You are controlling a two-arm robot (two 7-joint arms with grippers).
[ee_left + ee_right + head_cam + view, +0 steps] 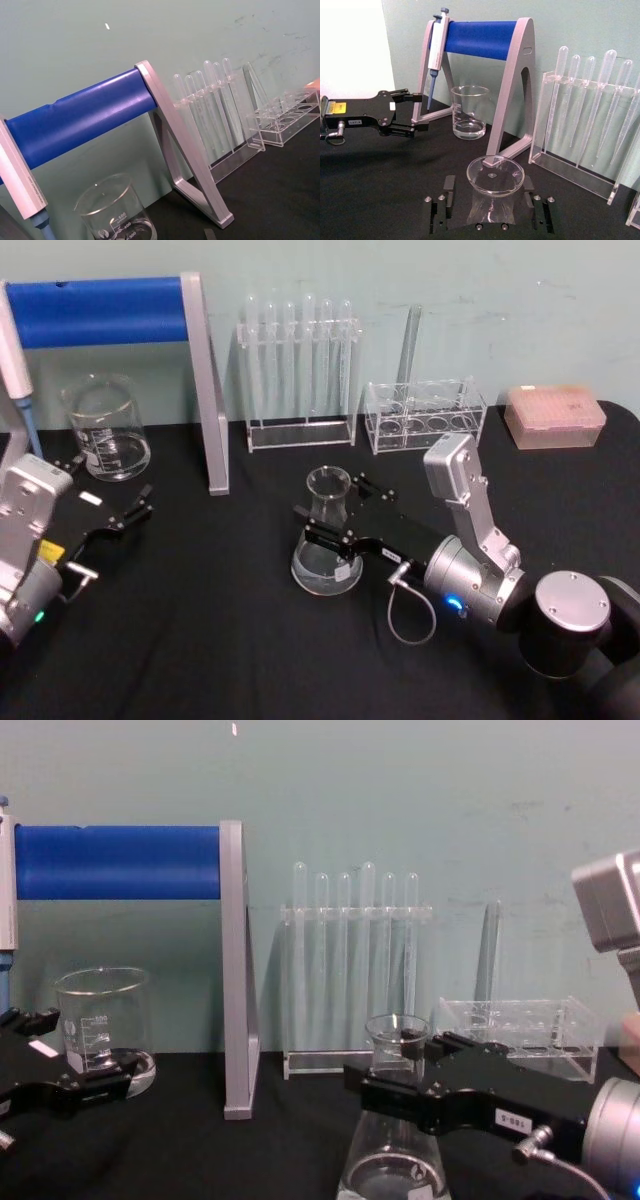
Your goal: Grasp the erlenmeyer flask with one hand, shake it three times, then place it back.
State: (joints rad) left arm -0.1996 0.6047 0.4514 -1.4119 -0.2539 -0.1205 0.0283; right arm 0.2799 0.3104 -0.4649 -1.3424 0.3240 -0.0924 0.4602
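Erlenmeyer flask (pixel 325 560) stands upright mid-worktop (pixel 200 640), base down on the black surface, a little clear liquid in the bottom. Right hand (pixel 332 505) is around its neck, one finger on each side. The jaws look spread with small gaps to the glass, so it is not clamped as far as I can see. Left hand (pixel 108 485) is parked at the left beside the beaker (pixel 105 430), fingers apart, holding nothing. Progress: approach done. Left to do: close on the neck, lift, three shakes, set back.
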